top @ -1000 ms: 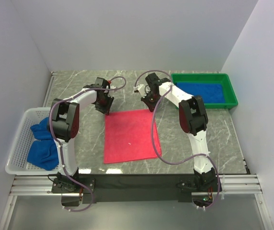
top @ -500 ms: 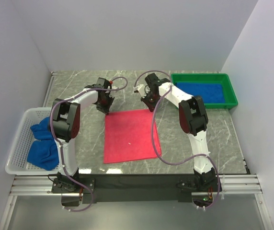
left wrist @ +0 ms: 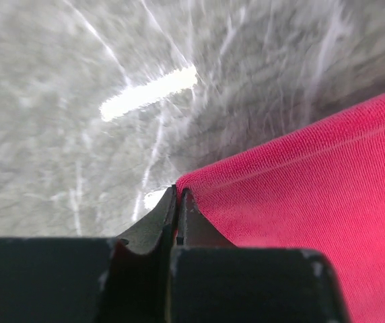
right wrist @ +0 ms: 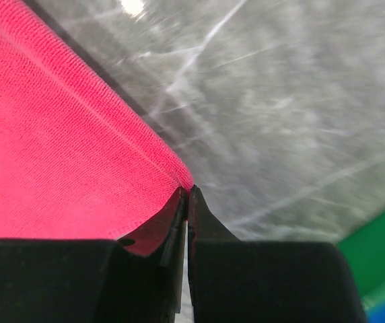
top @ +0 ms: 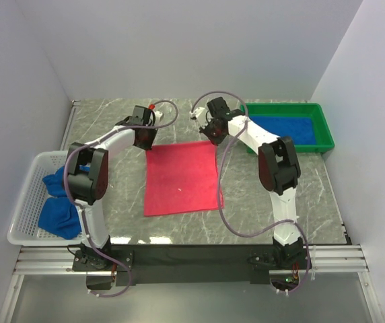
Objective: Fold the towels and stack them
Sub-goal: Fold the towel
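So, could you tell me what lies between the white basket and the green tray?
The pink-red towel, spread flat, left gripper and right gripper pinching its far corners; top view.

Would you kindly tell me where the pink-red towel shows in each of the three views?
Top external: pink-red towel spread flat mid-table.
Left wrist: towel fills the right side, corner pinched in the left gripper.
Right wrist: towel fills the left side, corner pinched in the right gripper.
Shared landmark: the grey marble tabletop.
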Controlling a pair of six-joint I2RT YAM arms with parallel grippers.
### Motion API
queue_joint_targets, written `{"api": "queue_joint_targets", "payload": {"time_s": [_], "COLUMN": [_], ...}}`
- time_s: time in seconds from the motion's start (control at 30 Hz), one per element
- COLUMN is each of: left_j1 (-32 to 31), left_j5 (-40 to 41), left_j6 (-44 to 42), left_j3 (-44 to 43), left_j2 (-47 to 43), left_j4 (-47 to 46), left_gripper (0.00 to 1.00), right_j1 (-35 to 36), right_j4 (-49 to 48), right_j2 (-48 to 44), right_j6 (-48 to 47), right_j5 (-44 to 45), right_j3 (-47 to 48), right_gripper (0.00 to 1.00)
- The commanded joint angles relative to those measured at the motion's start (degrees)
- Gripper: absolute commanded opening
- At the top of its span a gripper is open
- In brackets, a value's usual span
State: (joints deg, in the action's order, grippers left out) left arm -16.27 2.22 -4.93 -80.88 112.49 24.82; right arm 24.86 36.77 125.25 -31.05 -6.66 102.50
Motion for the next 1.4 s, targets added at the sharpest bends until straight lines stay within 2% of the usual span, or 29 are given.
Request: {"api": "queue_joint_targets", "payload": {"time_s": [0.0, 0.2, 0.43, 0.67, 0.7, 1.03, 1.37], "left_j1": [0.5, 0.5, -1.1, -4.6, -6.3, -8.9, -10.9], "left_j5": [2.8, 2.8, 2.2, 6.7, 9.2, 15.5, 15.1], "left_j6": [-0.8, 0.4, 3.5, 9.9, 11.9, 19.3, 23.7], "left_j3": [2.1, 7.0, 12.8, 17.4, 18.8, 23.6, 26.3], "left_j2": [-6.2, -11.6, -18.3, -22.1, -23.7, -27.8, -29.6], "left_j4": [-6.5, -9.2, -10.3, -7.7, -6.5, -0.6, 3.2], "left_gripper": [0.01, 0.01, 0.01, 0.01, 0.01, 0.01, 0.01], "right_j1": [-1.0, -0.3, 1.6, 2.6, 3.2, 6.7, 10.4], "right_j4": [-7.0, -11.3, -15.6, -16.6, -16.6, -13.4, -8.0], "right_j2": [-7.4, -12.5, -18.5, -24.7, -28.0, -35.6, -38.8], "right_j6": [0.7, 2.0, 3.3, 5.2, 5.8, 10.0, 14.5], "right_j5": [5.2, 6.4, 9.5, 11.8, 12.2, 12.5, 13.2], "right_j3": [-1.5, -7.0, -18.3, -26.7, -30.2, -38.7, -43.4], "right_gripper": [0.0, 0.0, 0.0, 0.0, 0.0, 0.0, 0.0]}}
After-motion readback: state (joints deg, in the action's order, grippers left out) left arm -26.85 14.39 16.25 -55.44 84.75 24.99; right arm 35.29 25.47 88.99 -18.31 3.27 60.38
